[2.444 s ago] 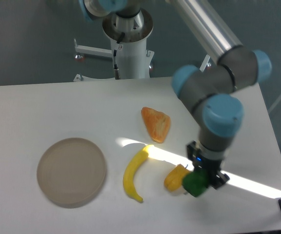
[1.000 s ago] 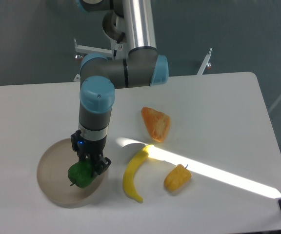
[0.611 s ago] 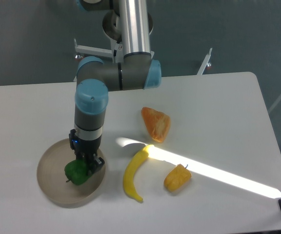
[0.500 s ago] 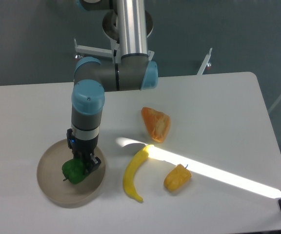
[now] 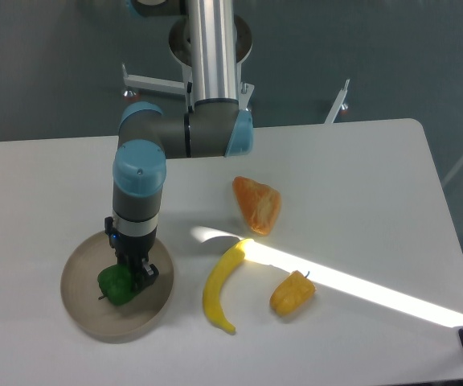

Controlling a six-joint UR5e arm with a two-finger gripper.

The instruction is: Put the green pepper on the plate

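Single arm comes in from the top of frame: silver tube runs straight down to a grey elbow joint with blue caps, then bends toward the left side of frame. Wrist section with a blue cap points straight down, vertical. Gripper [image 5: 127, 279] at the bottom, black, facing down, fingers closed around the green pepper [image 5: 116, 285], which sits at the gripper's lower left side. Finger detail is too small to make out further.

Soft even light, bright diagonal sun streak across table [image 5: 392, 201], slightly soft focus
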